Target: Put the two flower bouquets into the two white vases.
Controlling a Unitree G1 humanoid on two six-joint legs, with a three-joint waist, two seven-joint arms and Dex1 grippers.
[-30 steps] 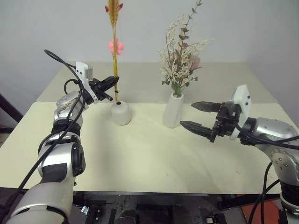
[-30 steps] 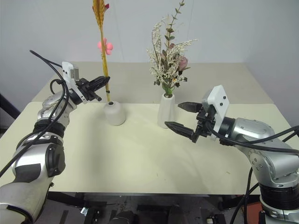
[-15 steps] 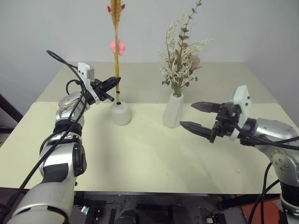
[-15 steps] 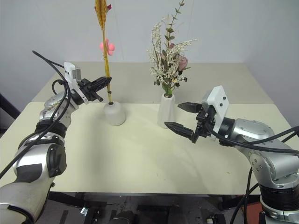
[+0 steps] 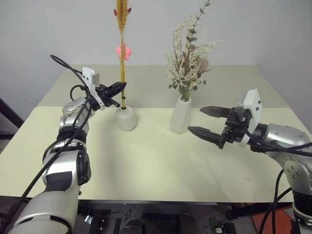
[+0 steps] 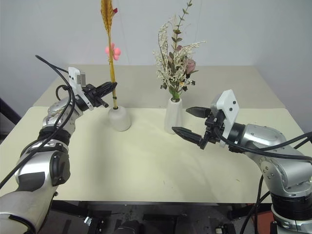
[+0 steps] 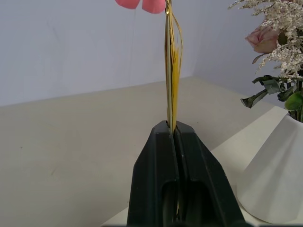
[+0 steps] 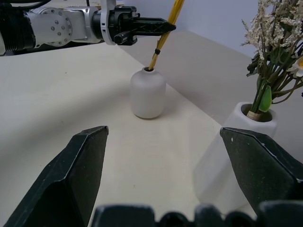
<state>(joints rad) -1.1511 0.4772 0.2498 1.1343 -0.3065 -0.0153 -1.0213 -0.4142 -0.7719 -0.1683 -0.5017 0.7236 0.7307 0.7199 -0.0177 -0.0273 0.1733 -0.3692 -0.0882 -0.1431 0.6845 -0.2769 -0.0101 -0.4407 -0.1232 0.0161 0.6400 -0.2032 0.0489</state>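
I am pinching the wheat bunch [image 5: 122, 73] in my left tool [image 5: 118, 88], its tip entering the round vase [image 5: 126, 118] on the counter's [image 5: 146, 161] left; keeping it upright, holding still. My right tool [image 5: 204, 121] is hanging wide.

a plain wall [image 5: 58, 34] of pale grey-white colour stands behind the scene, without any mark on it. in front of it there are two cream tables: the near table [image 5: 146, 170] is wide and its surface is smooth and matte, and the far table [image 5: 234, 80] stands just behind it, touching or almost touching along a straight seam. the light is soft and even, and it gives only weak shadows on the near table. under the front edge there is a dark area [image 5: 146, 219] with some black equipment, not clear. at the left edge a dark bar [image 5: 7, 114] shows.
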